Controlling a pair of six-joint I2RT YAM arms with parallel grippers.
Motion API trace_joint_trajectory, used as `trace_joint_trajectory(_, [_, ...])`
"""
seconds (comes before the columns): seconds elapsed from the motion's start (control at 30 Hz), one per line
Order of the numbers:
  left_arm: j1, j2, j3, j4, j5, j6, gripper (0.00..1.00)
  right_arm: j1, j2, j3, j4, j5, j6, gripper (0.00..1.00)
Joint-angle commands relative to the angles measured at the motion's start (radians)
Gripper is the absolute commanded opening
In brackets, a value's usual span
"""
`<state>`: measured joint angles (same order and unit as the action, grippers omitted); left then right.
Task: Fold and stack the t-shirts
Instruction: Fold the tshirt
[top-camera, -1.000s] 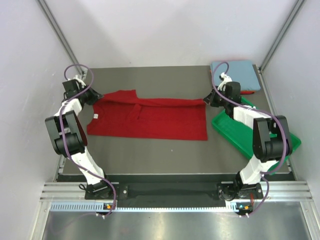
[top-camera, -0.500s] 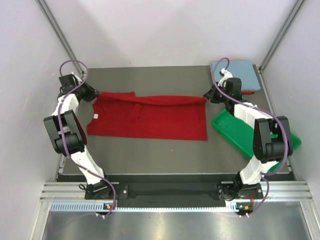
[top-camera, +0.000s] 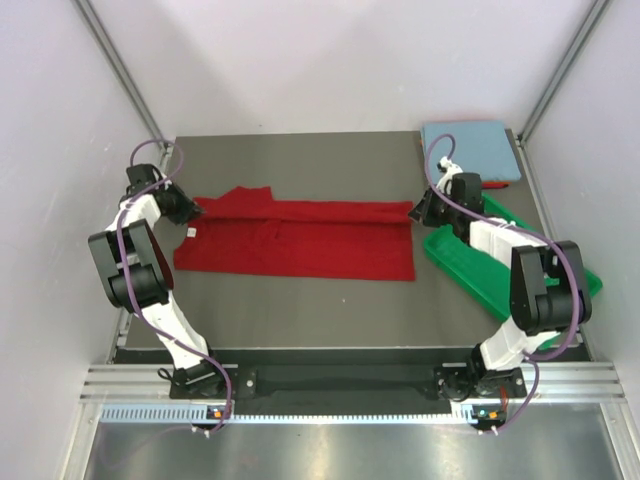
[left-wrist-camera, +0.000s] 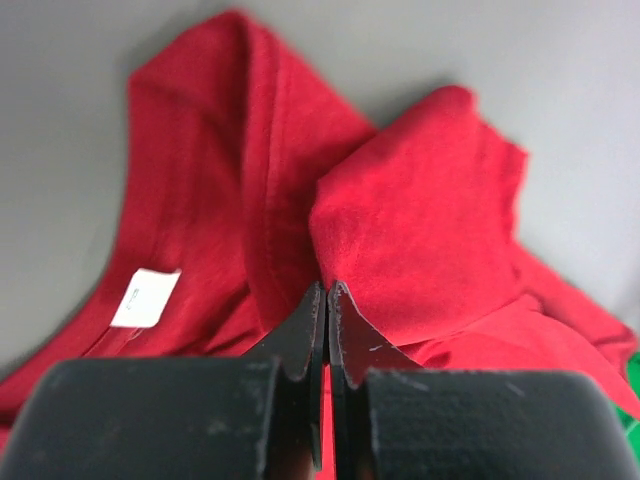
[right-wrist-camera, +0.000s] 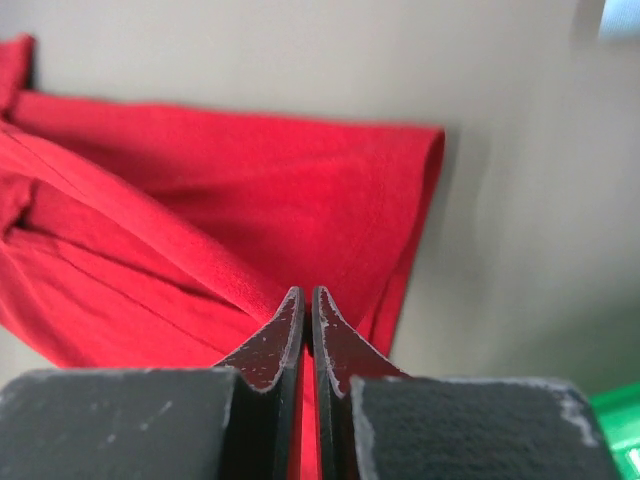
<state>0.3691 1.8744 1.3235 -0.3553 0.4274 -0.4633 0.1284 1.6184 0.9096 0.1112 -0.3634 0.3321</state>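
Left gripper (top-camera: 190, 209) is pinched shut on the red t-shirt (top-camera: 300, 240) at its collar-end corner. In the left wrist view the fingertips (left-wrist-camera: 327, 292) are pressed together, and a flap of red cloth (left-wrist-camera: 420, 220) stands up right off the tips. Right gripper (top-camera: 416, 212) is also clamped on the same shirt, at the opposite far corner. Red fabric shows in the slit between its fingers (right-wrist-camera: 305, 300), and the hem edge (right-wrist-camera: 250, 200) lies just ahead of them.

The shirt lies spread on the table (top-camera: 300, 160) between the two grippers, most of it on the near side of them. A small white neck label (left-wrist-camera: 145, 297) sits to the left of the left fingertips, also seen from above (top-camera: 191, 231). Any print on it is too blurred to read, and there is no other legible writing.

Light blue t-shirt (top-camera: 470, 148), folded, lies beyond the right gripper and off to its right. Green tray (top-camera: 470, 268) is on that gripper's right, nearer the base.

Versus half a second ago, both grippers have come back toward the bases. The pinched far edge has come with them, so the folded-over strip now lies further over the shirt body. The near edge and the label have hardly shifted.
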Motion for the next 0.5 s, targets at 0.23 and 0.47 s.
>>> trace_joint_trajectory(0.23, [-0.005, -0.024, 0.026, -0.123, -0.229, 0.066, 0.31, 0.028, 0.054, 0.038, -0.108, 0.001, -0.033, 0.16])
trace_joint_trajectory(0.47, [-0.065, -0.126, 0.085, -0.180, -0.376, 0.069, 0.37, 0.051, 0.020, 0.161, -0.297, 0.079, 0.001, 0.31])
